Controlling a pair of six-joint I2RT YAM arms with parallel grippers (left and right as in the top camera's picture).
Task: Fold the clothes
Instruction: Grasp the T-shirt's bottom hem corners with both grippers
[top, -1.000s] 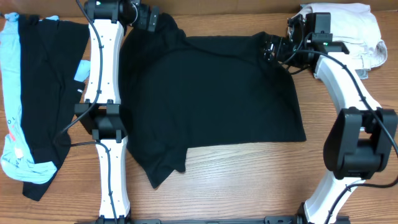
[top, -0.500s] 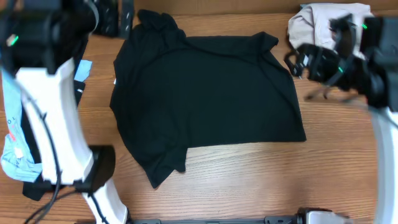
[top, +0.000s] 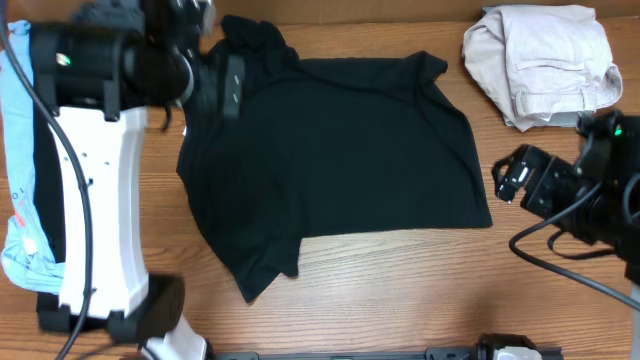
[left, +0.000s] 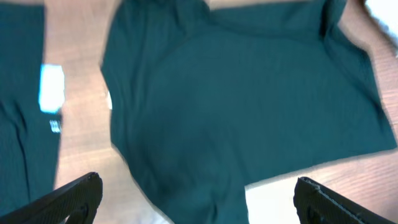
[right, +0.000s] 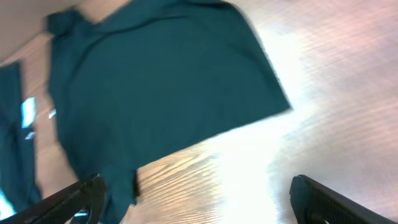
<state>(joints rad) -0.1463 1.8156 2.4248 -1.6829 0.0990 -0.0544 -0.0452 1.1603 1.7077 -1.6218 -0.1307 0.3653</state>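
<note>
A black T-shirt lies spread flat on the wooden table, one sleeve at the front left and one at the back left. It shows teal in the left wrist view and in the right wrist view. My left gripper is open and empty, raised high over the shirt's left side; in the overhead view it hangs above the left shoulder. My right gripper is open and empty, raised above the table right of the shirt, and shows in the overhead view.
A folded beige garment lies at the back right corner. A pile of black and light blue clothes lies along the left edge, partly hidden by the left arm. Bare wood runs along the front.
Both grippers have let go of the shirt's back edge and lifted away. The left arm swung up over the left side, the right arm drew back to the right and toward the front.
</note>
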